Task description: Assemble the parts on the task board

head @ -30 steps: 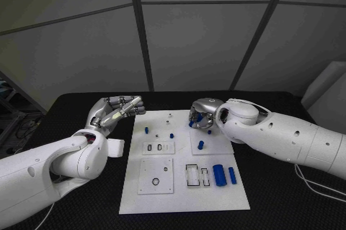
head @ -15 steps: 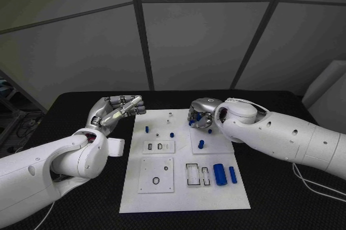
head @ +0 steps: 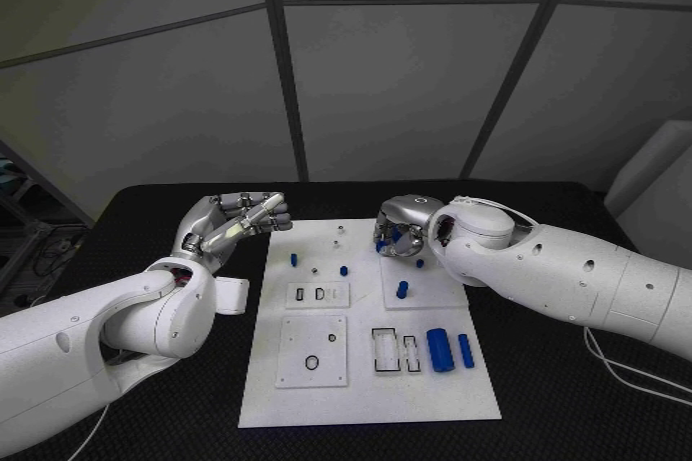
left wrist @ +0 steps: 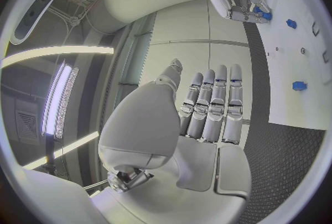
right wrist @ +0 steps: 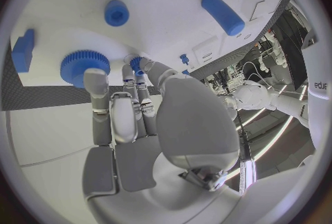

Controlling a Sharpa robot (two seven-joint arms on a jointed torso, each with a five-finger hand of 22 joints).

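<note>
The white task board [head: 368, 391] lies in the middle of the black table. My right hand [head: 401, 231] hangs over its far right part with fingers curled down at a blue gear [head: 387, 245]. In the right wrist view a fingertip [right wrist: 96, 76] lies on the blue gear [right wrist: 83, 63], and a small blue bit [right wrist: 135, 62] shows by the thumb; whether anything is gripped I cannot tell. My left hand [head: 238, 221] is raised beside the board's far left edge, fingers straight and holding nothing. Two blue cylinders [head: 437, 350] [head: 464, 351] lie near the board's right edge.
Small blue pegs [head: 293, 259] [head: 343, 272] [head: 402, 289] stand on the board's far half. Inset plates [head: 313, 366] and rectangular slots [head: 384, 349] take up its near half. A cable [head: 635, 369] runs over the table [head: 562, 401] at the right.
My right arm has edged slightly to the left, its hand staying over the blue gear. The left hand has not moved.
</note>
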